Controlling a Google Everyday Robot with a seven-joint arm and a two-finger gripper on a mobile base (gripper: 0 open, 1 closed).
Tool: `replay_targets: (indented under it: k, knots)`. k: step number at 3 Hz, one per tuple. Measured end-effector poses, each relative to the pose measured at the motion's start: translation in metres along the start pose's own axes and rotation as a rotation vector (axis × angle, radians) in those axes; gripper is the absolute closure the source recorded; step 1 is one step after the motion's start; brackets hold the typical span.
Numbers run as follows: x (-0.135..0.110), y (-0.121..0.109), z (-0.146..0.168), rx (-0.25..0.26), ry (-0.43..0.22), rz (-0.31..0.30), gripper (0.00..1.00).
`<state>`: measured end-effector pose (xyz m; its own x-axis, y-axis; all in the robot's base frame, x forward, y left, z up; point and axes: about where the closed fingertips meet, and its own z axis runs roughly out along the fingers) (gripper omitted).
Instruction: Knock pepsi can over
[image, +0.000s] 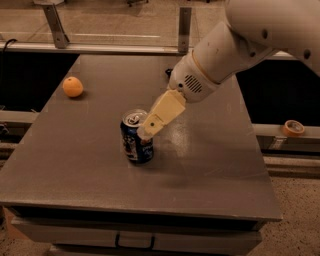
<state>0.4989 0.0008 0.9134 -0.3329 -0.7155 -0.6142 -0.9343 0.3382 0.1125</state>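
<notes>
We are seeing one can (136, 144) and one orange (73, 86). The gripper (145, 131), jaws open, is touching the can's rim.

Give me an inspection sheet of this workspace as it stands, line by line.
Surface: grey table, with a drawer handle at its front.
Job's things: pepsi can standing near the table's middle, not yet knocked over.
Clutter: orange at the far left; a dark item mostly hidden behind the arm.
Grippers: hand at the can's top rim on its right side, apparently touching it.
Cables: what looks like a dark cable at the left edge, off the table.
Surroundings: metal rail with posts behind; tape roll to the right, off the table; speckled floor.
</notes>
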Motion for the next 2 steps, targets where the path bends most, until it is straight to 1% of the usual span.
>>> replay_targets:
  k: [1,2]
  knots:
    - [0.003,0.005,0.015,-0.033,-0.052,0.034,0.0]
    - [0.001,0.013,0.028,-0.059,-0.117,0.025,0.0]
